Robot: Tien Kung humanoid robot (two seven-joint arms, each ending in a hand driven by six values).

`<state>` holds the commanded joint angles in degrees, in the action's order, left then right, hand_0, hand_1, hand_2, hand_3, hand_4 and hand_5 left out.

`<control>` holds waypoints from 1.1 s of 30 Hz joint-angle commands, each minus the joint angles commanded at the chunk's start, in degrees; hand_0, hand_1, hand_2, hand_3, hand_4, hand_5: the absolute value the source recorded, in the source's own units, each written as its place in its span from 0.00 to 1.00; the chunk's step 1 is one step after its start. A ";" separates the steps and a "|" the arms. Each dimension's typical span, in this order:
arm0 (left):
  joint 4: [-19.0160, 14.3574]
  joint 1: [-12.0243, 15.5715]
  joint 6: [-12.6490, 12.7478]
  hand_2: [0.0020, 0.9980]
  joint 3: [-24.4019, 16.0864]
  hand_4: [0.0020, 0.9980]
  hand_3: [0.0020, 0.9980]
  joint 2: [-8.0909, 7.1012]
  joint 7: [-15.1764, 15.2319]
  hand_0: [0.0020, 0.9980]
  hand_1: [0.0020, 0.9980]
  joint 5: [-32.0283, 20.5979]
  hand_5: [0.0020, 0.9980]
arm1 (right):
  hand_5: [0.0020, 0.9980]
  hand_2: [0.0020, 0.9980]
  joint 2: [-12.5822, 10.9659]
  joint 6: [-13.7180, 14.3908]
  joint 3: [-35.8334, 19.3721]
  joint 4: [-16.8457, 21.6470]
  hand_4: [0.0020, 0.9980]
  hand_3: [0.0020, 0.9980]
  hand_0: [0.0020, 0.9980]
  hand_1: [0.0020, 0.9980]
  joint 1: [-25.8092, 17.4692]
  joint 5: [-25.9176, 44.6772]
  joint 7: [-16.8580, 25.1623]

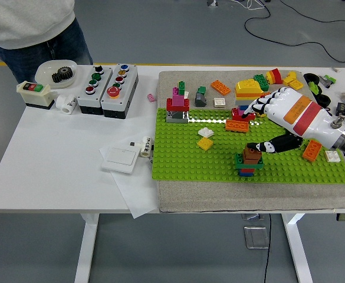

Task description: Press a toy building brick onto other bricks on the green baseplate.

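Right hand point(278, 121) open, holding nothing, hovering just right of brown brick point(236, 155) stacked on green baseplate point(184, 159)

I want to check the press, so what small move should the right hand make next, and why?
Probably lower the right hand back onto the brown brick. The hand sits up and to the right of it, only the thumb near it, and the brick tops the small stack on the green baseplate.
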<state>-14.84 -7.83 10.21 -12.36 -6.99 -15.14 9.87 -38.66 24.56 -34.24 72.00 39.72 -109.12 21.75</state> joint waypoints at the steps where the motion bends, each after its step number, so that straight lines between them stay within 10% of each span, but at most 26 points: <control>1: 0.01 0.02 0.01 0.72 -0.01 0.80 0.77 0.01 0.00 0.46 0.57 0.01 0.81 | 0.56 0.68 -0.09 -0.35 -0.44 0.29 0.88 0.63 0.41 0.56 -0.60 1.14 -0.56; 2: 0.01 0.05 0.03 0.72 -0.07 0.80 0.77 0.02 -0.04 0.46 0.57 0.11 0.81 | 0.58 0.70 -0.26 -1.07 -1.24 0.80 0.86 0.59 0.54 0.62 -1.67 2.87 -1.37; 13: 0.05 0.29 0.09 0.72 -0.56 0.80 0.77 0.08 -0.26 0.46 0.57 0.97 0.81 | 0.58 0.70 -0.83 -5.55 -5.71 4.37 0.84 0.58 0.58 0.64 -8.32 17.18 -4.47; 33: 0.08 0.34 0.02 0.73 -1.36 0.80 0.76 0.00 -0.61 0.46 0.57 2.42 0.81 | 0.59 0.57 0.06 -6.87 -13.70 8.15 0.80 0.55 0.54 0.55 -15.49 10.88 -2.66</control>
<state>-14.76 -7.49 10.24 -13.72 -6.99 -15.75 12.29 -38.60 17.68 -47.94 80.16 24.23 -98.24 19.09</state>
